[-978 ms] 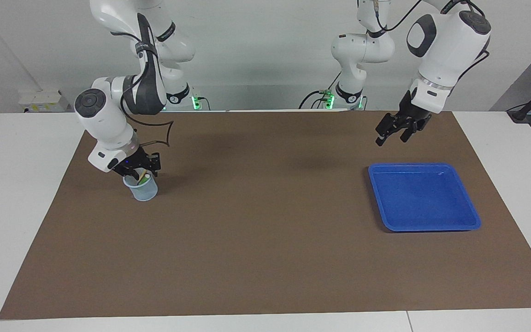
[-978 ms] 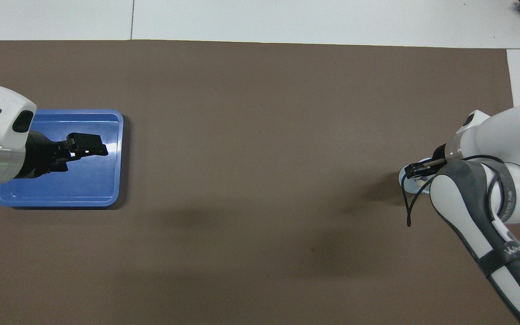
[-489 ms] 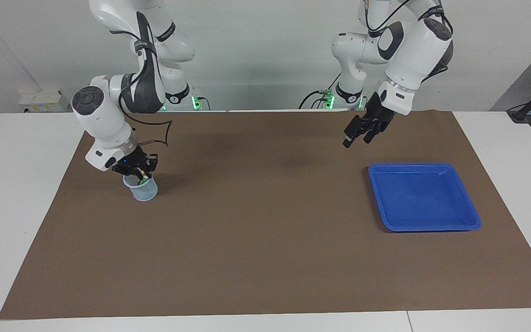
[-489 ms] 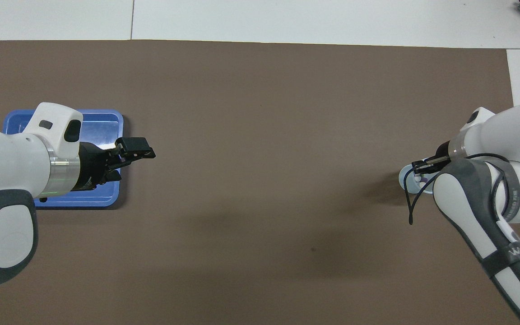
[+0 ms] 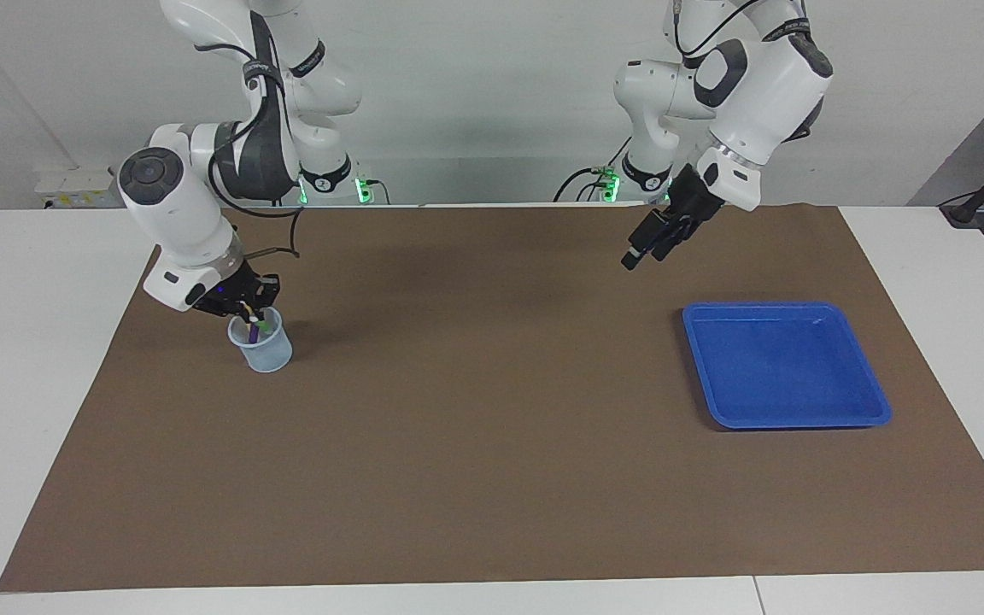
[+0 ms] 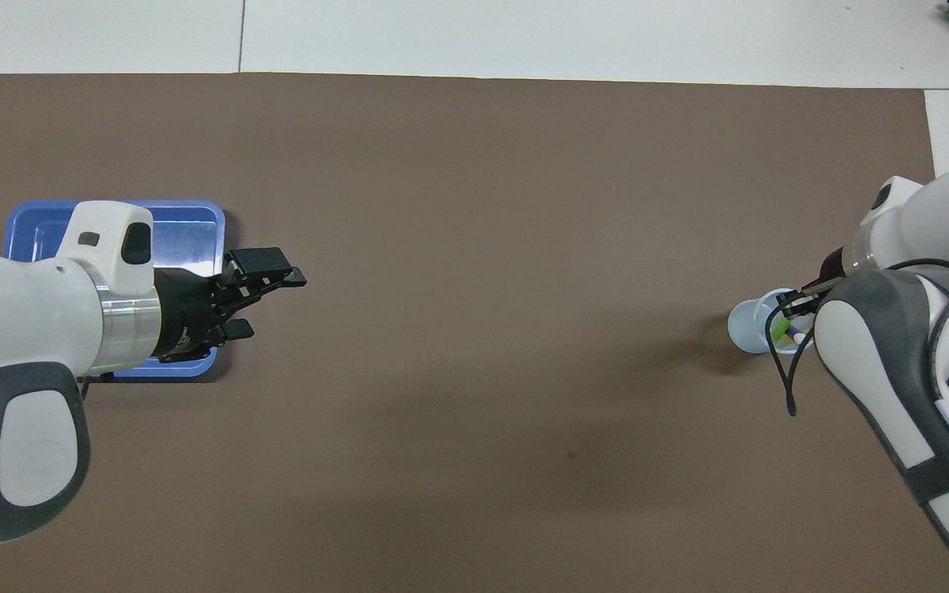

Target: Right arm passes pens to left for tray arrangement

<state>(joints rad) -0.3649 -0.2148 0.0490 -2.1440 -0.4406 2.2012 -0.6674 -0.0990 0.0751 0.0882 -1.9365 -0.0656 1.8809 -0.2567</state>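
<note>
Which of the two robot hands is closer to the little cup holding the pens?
Right. The right gripper is at the cup's rim; the left gripper hangs near the tray.

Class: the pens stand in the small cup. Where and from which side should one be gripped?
Grip a pen by its exposed upper end, coming from above: the pale blue cup hides the lower shaft, and only the tops project past its rim.

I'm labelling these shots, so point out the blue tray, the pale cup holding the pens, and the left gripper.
blue tray [image 5: 878, 412], facing view, on its raised rim.
pale cup [image 5: 270, 354], facing view, on its outer wall.
left gripper [image 5: 639, 254], facing view, between its fingertips.
</note>
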